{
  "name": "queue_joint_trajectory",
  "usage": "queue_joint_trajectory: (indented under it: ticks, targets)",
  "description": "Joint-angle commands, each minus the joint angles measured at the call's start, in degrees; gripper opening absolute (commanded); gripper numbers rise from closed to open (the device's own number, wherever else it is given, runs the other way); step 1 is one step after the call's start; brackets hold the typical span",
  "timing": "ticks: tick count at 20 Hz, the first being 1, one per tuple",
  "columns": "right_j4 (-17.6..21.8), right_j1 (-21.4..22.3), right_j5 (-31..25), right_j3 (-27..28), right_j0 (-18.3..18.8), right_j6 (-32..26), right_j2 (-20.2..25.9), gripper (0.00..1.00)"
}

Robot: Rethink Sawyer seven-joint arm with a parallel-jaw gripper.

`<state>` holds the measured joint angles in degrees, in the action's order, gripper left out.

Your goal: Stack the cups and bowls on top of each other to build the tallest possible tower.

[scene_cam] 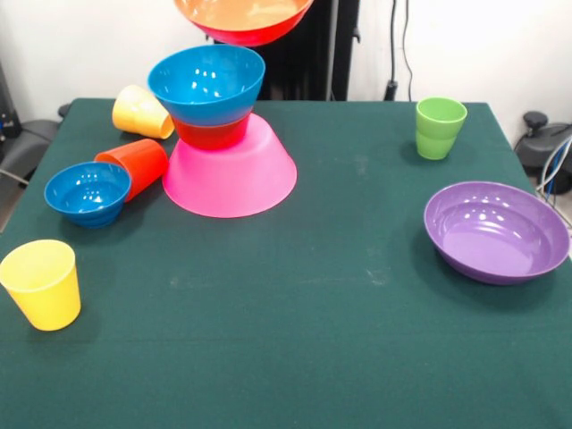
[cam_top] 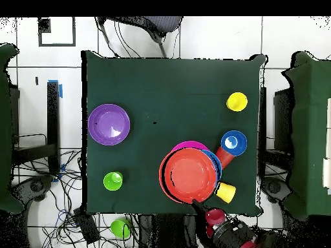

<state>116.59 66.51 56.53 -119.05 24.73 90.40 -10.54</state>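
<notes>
At ten o'clock on the green surface (scene_cam: 295,340) in the front view: the tower (scene_cam: 223,134), comprising large pink bowl (scene_cam: 230,179) inverted as base, small orange bowl (scene_cam: 211,134), and medium blue bowl (scene_cam: 207,82) upright on top. Wide shallow orange bowl (scene_cam: 243,18) hangs above it at the top edge. Two cups lie tipped at its nine o'clock, yellow (scene_cam: 141,112) and orange-red (scene_cam: 136,165), beside small blue bowl (scene_cam: 88,192). Centre and six o'clock ground open. Hand seen only in the overhead view, gripping the wide orange bowl's rim.
</notes>
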Motion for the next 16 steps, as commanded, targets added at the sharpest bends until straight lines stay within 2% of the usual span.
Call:
queue_joint_trajectory:
  ticks: [1,16]
  targets:
    - [0.07,-0.66,-1.87,1.64,-0.93,-4.65,5.55,0.0]
    - [-3.31,-1.43,-6.1,1.02,-1.7,-5.14,6.02,0.0]
